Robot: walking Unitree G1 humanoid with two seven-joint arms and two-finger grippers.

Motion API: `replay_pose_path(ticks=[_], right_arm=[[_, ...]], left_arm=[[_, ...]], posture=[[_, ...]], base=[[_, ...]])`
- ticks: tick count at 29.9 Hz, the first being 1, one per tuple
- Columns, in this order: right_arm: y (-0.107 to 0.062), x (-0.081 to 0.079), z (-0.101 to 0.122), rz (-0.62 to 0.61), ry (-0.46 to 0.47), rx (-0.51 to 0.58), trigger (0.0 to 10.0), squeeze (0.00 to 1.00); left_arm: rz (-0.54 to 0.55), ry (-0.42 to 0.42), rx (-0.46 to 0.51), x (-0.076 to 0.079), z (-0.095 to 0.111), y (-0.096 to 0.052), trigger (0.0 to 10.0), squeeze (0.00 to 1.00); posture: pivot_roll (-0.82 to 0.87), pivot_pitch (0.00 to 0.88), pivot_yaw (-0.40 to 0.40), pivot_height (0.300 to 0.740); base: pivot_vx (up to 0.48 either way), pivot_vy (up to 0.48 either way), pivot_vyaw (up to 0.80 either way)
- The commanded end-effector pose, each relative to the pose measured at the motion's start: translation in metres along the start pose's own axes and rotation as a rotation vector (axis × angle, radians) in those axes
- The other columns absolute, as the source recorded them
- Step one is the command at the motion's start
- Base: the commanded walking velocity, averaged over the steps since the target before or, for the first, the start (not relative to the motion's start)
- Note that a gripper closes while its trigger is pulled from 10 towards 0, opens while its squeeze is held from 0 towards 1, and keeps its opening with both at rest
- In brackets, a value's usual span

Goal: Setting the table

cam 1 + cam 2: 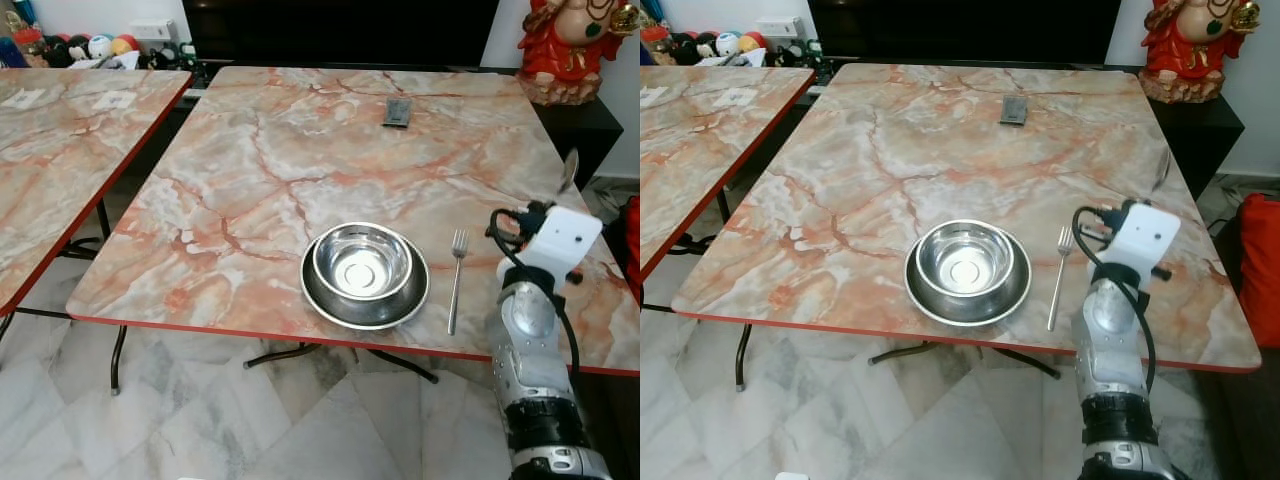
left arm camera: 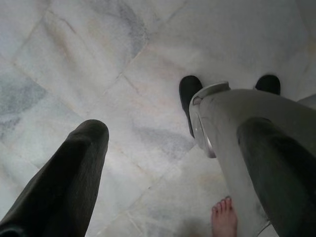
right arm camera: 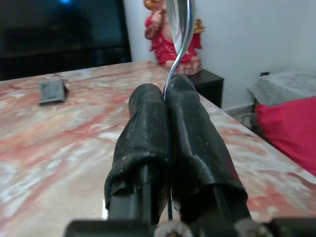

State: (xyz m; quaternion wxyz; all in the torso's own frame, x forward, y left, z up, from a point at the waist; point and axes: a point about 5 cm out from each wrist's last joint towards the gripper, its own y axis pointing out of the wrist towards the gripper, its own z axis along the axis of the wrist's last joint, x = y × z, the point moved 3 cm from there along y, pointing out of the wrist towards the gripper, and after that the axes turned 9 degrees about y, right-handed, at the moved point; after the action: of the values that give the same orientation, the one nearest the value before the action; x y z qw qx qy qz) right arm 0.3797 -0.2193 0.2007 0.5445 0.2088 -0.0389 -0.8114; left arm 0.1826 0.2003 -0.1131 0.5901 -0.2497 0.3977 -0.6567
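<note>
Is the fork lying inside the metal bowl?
No. The fork lies flat on the table, apart from the bowl and on its right side.

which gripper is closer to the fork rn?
Right. The right gripper, shut on a spoon, is over the table just right of the fork. The left gripper hangs over the floor.

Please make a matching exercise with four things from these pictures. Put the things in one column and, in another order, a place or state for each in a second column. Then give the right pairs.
Things:
1. bowl
2. fork
3. spoon
4. remote control

Places or states:
A. clamped upright in the right gripper
B. far side of the table
C. on the plate
D. right of the plate

Pairs: 1-C, 2-D, 3-A, 4-B
</note>
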Motion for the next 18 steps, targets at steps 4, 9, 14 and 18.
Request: replay_pose_path(ticks=[4, 9, 14, 18], right_arm=[[-0.002, 0.005, -0.002, -0.007, 0.021, -0.012, 10.0, 0.0], [-0.003, 0.01, -0.007, -0.022, 0.027, -0.039, 10.0, 0.0], [-0.003, 0.008, -0.009, -0.014, 0.038, -0.043, 10.0, 0.0], [-0.003, 0.006, -0.009, -0.006, 0.047, -0.044, 10.0, 0.0]], left_arm=[[-0.043, -0.021, -0.019, 0.017, -0.004, 0.001, 10.0, 0.0], [-0.043, -0.001, 0.005, 0.009, 0.002, 0.001, 10.0, 0.0], [-0.022, -0.013, 0.015, -0.02, -0.01, -0.006, 10.0, 0.0], [-0.014, -0.013, 0.007, -0.029, -0.015, -0.009, 10.0, 0.0]], posture=[[0.01, 0.142, 0.008, 0.74], [0.01, 0.141, 0.005, 0.74], [0.02, 0.141, 0.004, 0.74], [0.02, 0.14, 0.007, 0.74]], base=[[0.0, 0.232, 0.0], [0.0, 0.276, -0.73], [0.0, 0.0, -0.8], [0.0, 0.0, -0.8]])
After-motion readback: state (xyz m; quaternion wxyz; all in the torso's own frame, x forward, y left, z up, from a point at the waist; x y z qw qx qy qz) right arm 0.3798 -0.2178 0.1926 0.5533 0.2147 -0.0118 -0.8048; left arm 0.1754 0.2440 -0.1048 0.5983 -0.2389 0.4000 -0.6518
